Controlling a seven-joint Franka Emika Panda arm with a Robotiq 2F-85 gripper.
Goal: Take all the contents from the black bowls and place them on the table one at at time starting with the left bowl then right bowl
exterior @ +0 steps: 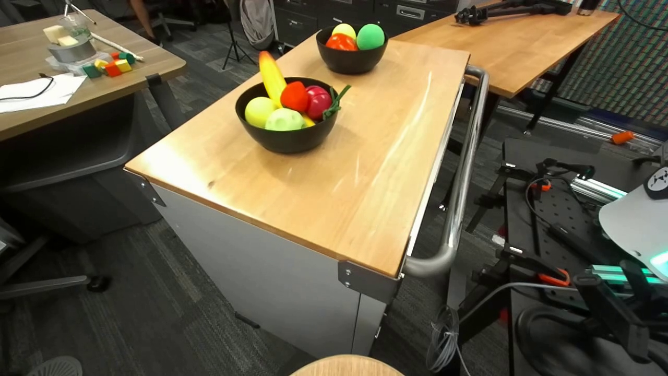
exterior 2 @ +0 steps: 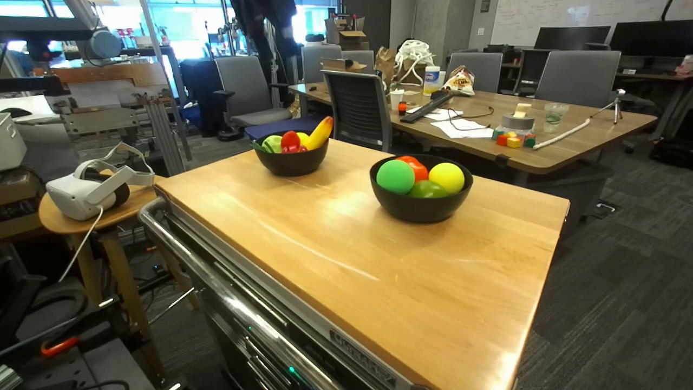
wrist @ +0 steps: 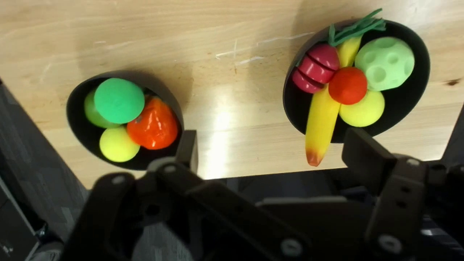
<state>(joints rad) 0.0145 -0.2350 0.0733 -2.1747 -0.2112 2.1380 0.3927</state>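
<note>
Both black bowls rest upright on the wooden table (wrist: 232,87), visible in both exterior views too. In the wrist view the left bowl (wrist: 78,125) holds a green ball (wrist: 119,100), a green piece (wrist: 92,112) under it, a yellow ball (wrist: 119,144) and a shiny red-orange pepper (wrist: 154,125). The right bowl (wrist: 411,96) carries a banana (wrist: 322,119) jutting over the rim, a red tomato (wrist: 348,86), a magenta sliced piece (wrist: 315,69), a dimpled green piece (wrist: 384,63) and a yellow ball (wrist: 362,108). Above them my gripper (wrist: 272,139) is open, holding nothing; only the second exterior view includes it.
A metal rail handle (exterior: 472,141) runs along one side of the table. A second desk (exterior: 31,47) with blocks and tape stands across a gap. Another wooden desk (exterior: 501,47) is close to the far end. A white headset (exterior 2: 97,187) lies on a stool.
</note>
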